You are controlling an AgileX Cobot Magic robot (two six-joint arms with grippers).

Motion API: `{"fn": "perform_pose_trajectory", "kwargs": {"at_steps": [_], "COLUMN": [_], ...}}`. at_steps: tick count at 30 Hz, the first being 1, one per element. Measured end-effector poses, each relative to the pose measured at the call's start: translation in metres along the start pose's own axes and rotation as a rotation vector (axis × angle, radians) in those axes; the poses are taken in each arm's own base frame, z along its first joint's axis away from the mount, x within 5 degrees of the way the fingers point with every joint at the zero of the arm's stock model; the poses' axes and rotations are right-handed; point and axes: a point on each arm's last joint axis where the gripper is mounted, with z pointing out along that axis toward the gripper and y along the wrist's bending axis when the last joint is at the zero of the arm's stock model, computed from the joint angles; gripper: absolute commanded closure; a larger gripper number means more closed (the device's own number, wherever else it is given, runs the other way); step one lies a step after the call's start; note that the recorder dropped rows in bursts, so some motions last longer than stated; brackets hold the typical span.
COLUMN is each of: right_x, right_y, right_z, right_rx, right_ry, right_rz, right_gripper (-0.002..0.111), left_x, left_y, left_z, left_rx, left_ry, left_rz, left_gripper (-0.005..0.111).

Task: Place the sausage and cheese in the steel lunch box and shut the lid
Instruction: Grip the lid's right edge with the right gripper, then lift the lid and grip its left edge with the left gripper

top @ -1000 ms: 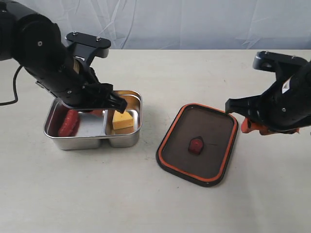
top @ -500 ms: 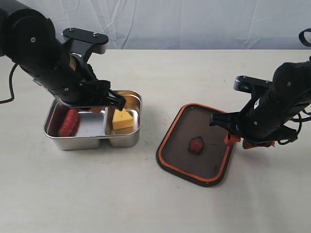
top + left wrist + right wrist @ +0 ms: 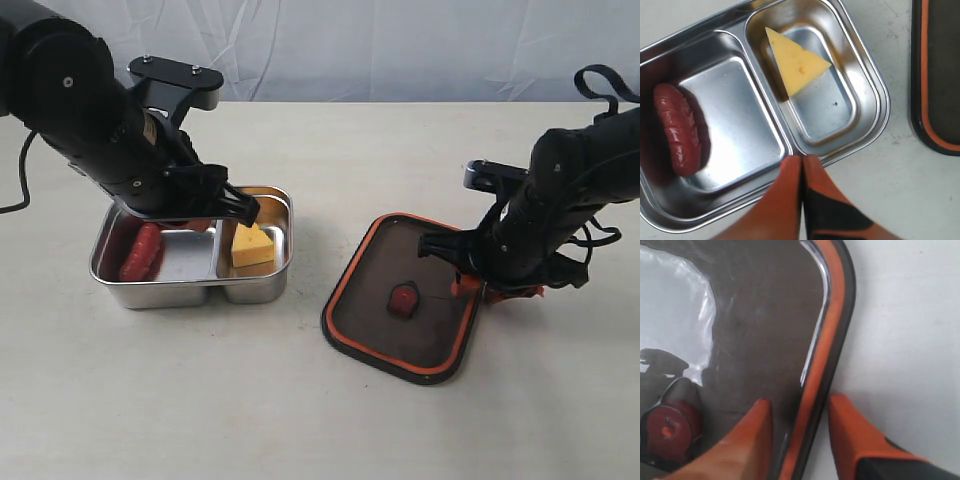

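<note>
The steel lunch box point(image 3: 180, 293) sits open on the pale table point(image 3: 300, 420), on the left of the exterior view, and both foods lie inside it. The red ribbed sausage point(image 3: 141, 252) lies in the larger compartment, close along the outer wall farthest from the divider. The yellow cheese point(image 3: 252, 245), a wedge with a small dimple on its face, lies in the smaller compartment on the side nearer the lid. The lid point(image 3: 425, 262) is off the box and lies flat on the table to its right, clearly apart from it, with its orange seal point(image 3: 816, 365) showing around the rim and the small reddish valve point(image 3: 404, 298) at its centre. The left gripper point(image 3: 801, 162) hangs over the box with its two orange fingers pressed together and nothing between them. In the left wrist view the tips sit over the box rim about where the divider meets it, though the pictures do not show whether they touch the steel. The right gripper point(image 3: 800, 402) is low at the lid's right-hand edge with its fingers apart, straddling the rim. One finger is over the dark panel inside the seal and the other is outside, over the bare table right beside the lid's outer edge. A gap shows between the inner finger and the seal, so the rim stands between the fingers unclamped, and the lid rests on the table.
</note>
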Motion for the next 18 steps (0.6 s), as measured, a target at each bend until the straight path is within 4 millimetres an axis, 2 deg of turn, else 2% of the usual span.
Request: {"fn": "perform_pose_trajectory", "kwargs": {"at_steps": [3, 7, 13, 18], "right_x": [-0.0015, -0.0012, -0.0026, -0.0023], "right_y": [0.0006, 0.0006, -0.0004, -0.0022], "right_z": [0.0047, 0.0080, 0.0081, 0.0045], "right_rx": [0.009, 0.019, 0.026, 0.046], "right_ry": [0.026, 0.056, 0.063, 0.065], "right_rz": [0.000, 0.001, -0.007, -0.042], "right_gripper": [0.075, 0.109, 0.108, 0.108], "left_x": [0.0000, 0.0000, 0.0015, 0.0043], "left_y": [0.0000, 0.0000, -0.0007, -0.0071], "left_z": [0.0000, 0.0000, 0.0000, -0.0004], "left_rx": [0.000, 0.000, 0.008, 0.077], "left_ry": [0.000, 0.000, 0.017, 0.048], "left_rz": [-0.002, -0.002, -0.014, -0.039], "left_gripper": [0.106, 0.106, 0.103, 0.083]}}
